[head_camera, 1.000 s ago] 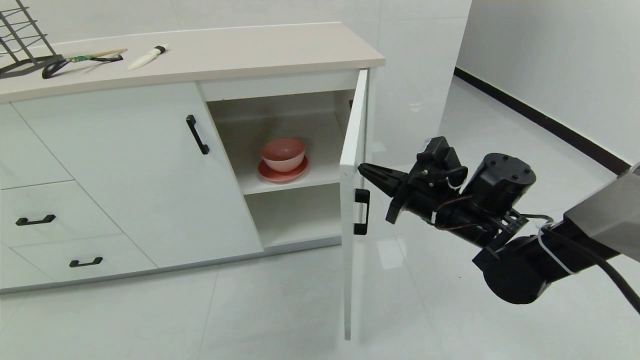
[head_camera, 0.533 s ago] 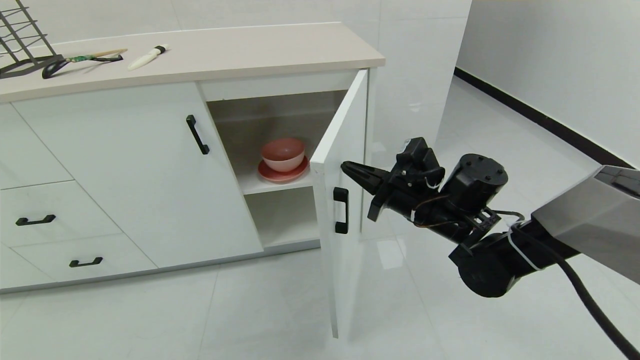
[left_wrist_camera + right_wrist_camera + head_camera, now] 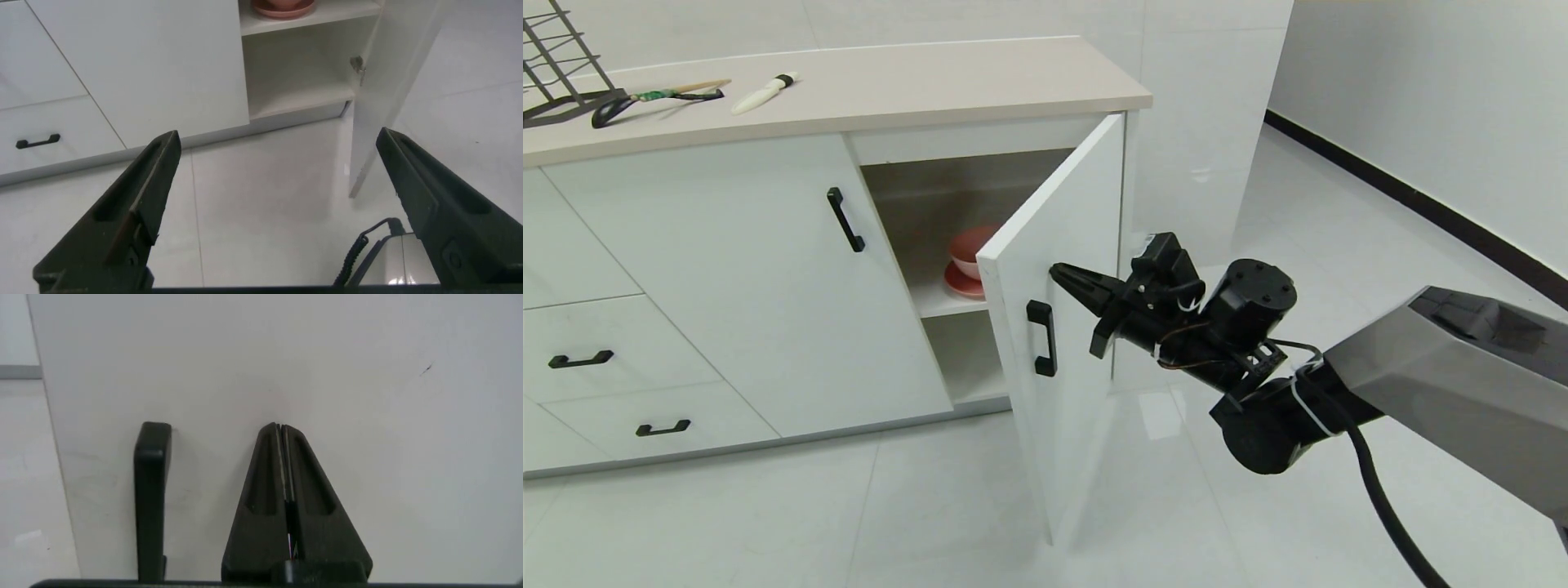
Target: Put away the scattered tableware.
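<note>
The right end effector (image 3: 1063,279) has its two fingers pressed tight together, with nothing between them. Its tip is up against the outside of the white cupboard door (image 3: 1066,212), just beside the black door handle (image 3: 1042,337). The door stands partly open. The left end effector (image 3: 278,139) hangs over the floor in front of the cupboard, with its fingers spread wide apart and nothing in them.

Inside the cupboard, a pink bowl (image 3: 968,243) sits on a pink plate (image 3: 958,282) on the upper shelf (image 3: 943,304). The door hides part of both.

Farther back, on top of the desk (image 3: 915,77), lie a white tool with a black band (image 3: 764,92) and a black tool with a wooden handle (image 3: 654,98). A dark wire rack (image 3: 560,77) stands at the far left end.
</note>
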Available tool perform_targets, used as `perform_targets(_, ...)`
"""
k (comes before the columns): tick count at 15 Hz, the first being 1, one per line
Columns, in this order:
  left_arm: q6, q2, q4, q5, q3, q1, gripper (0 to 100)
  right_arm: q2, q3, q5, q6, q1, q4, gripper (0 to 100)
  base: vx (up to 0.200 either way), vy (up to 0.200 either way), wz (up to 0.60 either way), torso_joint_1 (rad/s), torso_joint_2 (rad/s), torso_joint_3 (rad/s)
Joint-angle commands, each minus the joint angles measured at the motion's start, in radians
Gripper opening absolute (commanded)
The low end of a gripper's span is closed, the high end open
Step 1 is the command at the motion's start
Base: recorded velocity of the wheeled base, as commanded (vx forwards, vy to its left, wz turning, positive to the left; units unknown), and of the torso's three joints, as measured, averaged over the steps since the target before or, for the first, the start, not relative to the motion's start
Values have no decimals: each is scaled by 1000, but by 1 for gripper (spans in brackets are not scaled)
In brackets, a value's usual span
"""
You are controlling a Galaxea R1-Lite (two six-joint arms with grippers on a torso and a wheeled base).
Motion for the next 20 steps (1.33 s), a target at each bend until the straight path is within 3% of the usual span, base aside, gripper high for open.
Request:
perform_targets(1, 0, 2, 0, -1, 0, 0, 100, 51, -50, -1, 1, 7, 0, 0, 0, 0, 0, 0, 0, 0)
perform_targets(9, 0, 2, 0, -1, 0, 0, 100, 163, -205, -3, 27, 39, -1, 0, 0, 0, 0, 0, 0, 0)
perform_targets(14, 0, 2, 0, -1, 0, 0, 100, 157, -199, -31, 36, 33, -1, 0, 0, 0, 0, 0, 0, 0)
perform_targets(17, 1, 2, 0, -1, 0, 0, 100, 88, -108, -32, 34, 19, -3, 0, 0, 0, 0, 0, 0, 0)
perform_targets(20, 1, 2, 0, 1, 0, 0, 100, -51, 104, -31, 30, -13, -5, 0, 0, 0, 0, 0, 0, 0)
